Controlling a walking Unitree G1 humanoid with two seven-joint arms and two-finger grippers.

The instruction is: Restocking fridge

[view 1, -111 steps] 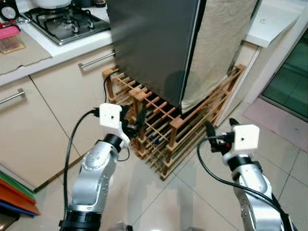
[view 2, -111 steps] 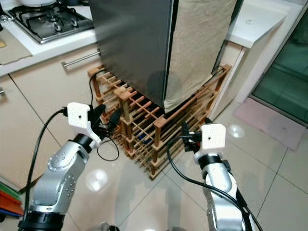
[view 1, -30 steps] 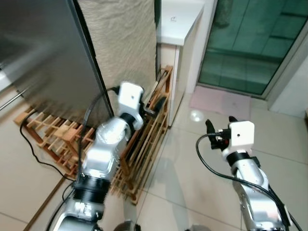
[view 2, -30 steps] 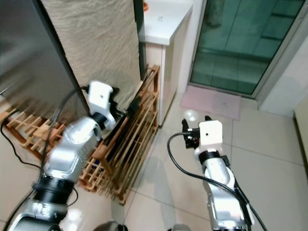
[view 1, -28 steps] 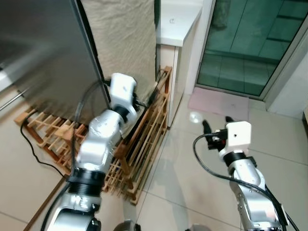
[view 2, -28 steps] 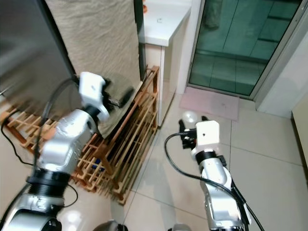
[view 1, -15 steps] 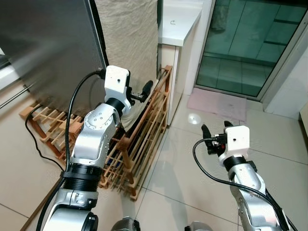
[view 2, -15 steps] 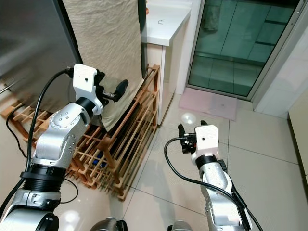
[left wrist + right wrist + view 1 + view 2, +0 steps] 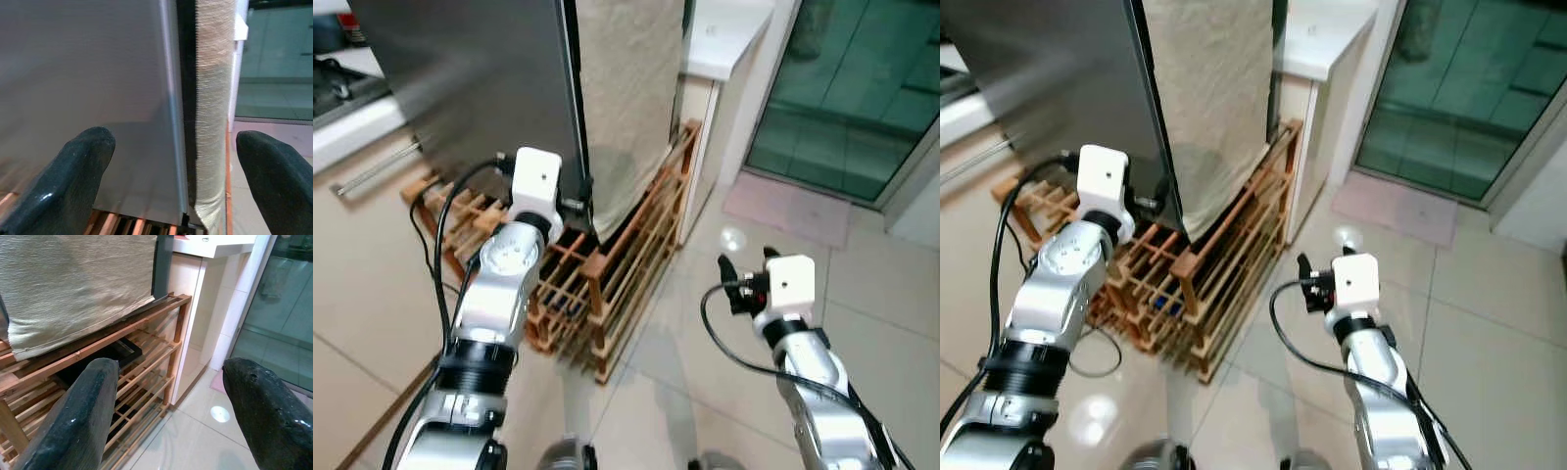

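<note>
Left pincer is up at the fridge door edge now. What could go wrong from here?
The left pincer is open, straddling the fridge door edge, with the beige cloth right beside it; a finger may snag the cloth instead of the door. The wooden rack sits directly under the fridge, so the arm could strike it. A black cable loops near the rack and might catch.

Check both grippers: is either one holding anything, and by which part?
Nothing is held. The left gripper is open, its fingers either side of the fridge door's edge without closing on it. The right gripper is open over the floor.
</note>
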